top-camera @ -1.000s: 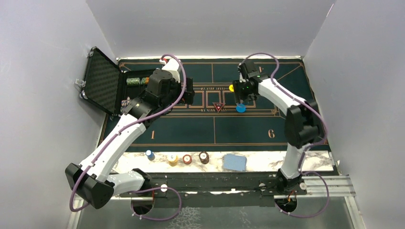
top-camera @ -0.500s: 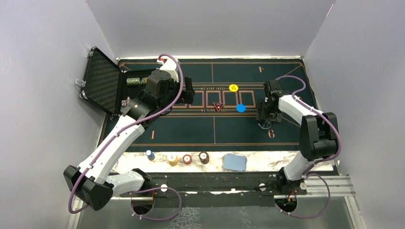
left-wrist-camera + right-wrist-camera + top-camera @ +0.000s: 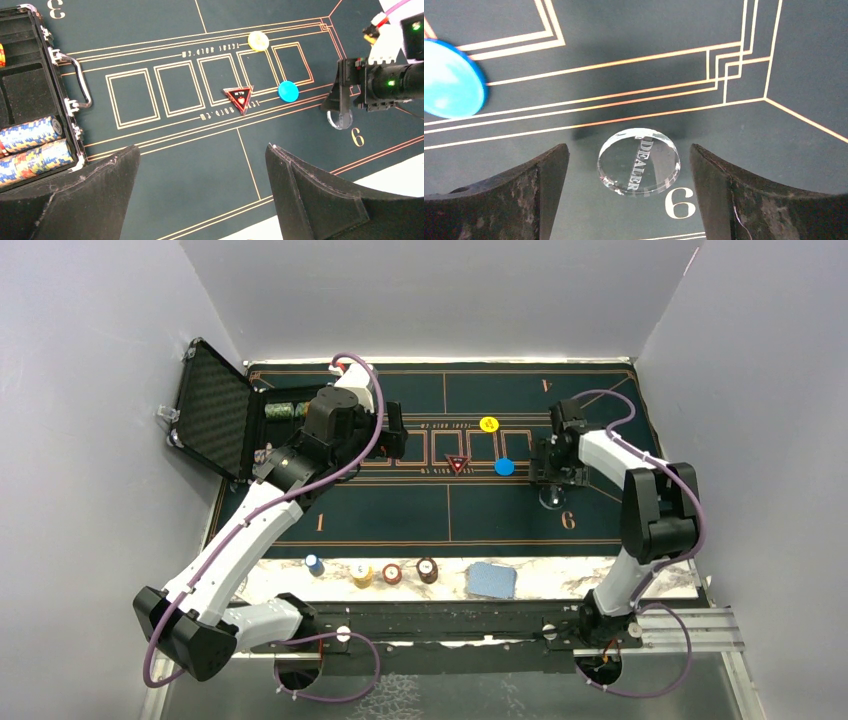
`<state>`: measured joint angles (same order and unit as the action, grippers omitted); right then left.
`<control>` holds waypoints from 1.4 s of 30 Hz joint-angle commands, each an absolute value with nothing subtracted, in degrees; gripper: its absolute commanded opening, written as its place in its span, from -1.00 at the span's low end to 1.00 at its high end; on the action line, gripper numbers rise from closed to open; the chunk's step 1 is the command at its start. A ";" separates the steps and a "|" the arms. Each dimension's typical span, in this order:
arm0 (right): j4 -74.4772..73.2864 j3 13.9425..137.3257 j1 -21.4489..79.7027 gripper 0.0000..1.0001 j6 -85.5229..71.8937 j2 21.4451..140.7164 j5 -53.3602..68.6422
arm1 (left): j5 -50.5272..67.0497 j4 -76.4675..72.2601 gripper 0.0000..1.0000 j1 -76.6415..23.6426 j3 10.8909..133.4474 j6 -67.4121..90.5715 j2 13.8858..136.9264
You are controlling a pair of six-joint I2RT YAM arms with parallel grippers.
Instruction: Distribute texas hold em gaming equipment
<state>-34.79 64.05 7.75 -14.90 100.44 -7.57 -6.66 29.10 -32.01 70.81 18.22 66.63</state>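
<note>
Right claw [image 3: 629, 170]: fingers apart, straddling clear round DEALER disc [image 3: 639, 160], which lies flat and untouched on dark green felt mat [image 3: 774, 60] by numeral 6 [image 3: 680, 202]. Risk: a finger clips the disc rim on retreat and skids it off spot. Left claw [image 3: 202, 165] apart, empty.

I see the dealer disc [image 3: 639, 161] on the mat [image 3: 624, 40] beside the 6 [image 3: 680, 202], right of the triangular marker [image 3: 239, 97].
</note>
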 commanded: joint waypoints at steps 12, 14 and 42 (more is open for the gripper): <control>-32.58 81.13 23.50 0.48 -22.57 108.30 12.58 | -5.35 28.93 0.98 -32.52 72.70 18.66 66.62; -33.75 85.36 25.86 0.41 -22.41 112.18 10.81 | -5.32 29.16 0.98 -32.52 72.86 18.48 66.32; -29.63 118.81 31.64 -0.20 -19.28 141.76 -12.86 | -9.30 34.96 0.98 -32.52 77.01 14.91 70.01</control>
